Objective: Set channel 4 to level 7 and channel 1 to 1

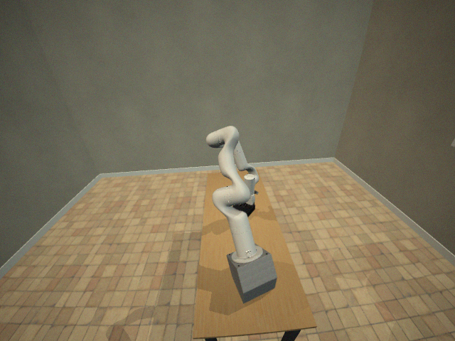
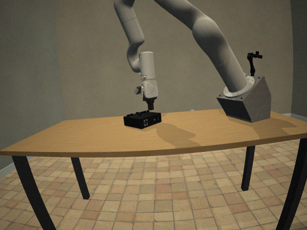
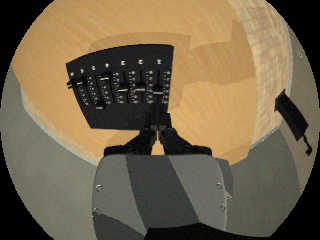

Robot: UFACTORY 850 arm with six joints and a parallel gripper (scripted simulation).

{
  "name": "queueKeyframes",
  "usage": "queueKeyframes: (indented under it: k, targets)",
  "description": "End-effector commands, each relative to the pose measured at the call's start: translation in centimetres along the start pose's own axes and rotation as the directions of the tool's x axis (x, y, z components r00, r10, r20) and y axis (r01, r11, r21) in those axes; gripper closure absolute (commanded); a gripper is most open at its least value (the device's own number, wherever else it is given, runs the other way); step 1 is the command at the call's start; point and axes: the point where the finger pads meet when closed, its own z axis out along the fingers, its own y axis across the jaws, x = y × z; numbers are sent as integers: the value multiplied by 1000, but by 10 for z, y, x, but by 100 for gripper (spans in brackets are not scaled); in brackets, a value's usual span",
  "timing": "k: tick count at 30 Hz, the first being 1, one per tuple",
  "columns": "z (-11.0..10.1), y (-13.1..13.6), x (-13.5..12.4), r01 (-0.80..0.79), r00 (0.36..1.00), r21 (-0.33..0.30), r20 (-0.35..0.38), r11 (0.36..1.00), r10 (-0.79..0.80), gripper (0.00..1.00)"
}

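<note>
End effector (image 2: 150, 108): fully closed, holding nothing, just above the desk's rear edge.
Lighting desk (image 2: 142, 120): upright on surface (image 2: 99, 133).

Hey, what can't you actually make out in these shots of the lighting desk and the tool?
- Fader levels: in the wrist view the lighting desk's scale marks and cap lines are blurred.
- Desk in the top view: mostly hidden behind the arm.
- Desk feet: not visible in the exterior view, hidden under its body.
- Contact: whether the shut tool touches a fader is unclear.
</note>
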Motion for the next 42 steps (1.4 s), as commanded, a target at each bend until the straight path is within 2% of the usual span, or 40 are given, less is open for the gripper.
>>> queueKeyframes:
  k: [1,42]
  targets:
    - [0,0,1,0,1000,0,-1,1000,0,100]
    - [12,0,1,0,1000,0,-1,1000,0,100]
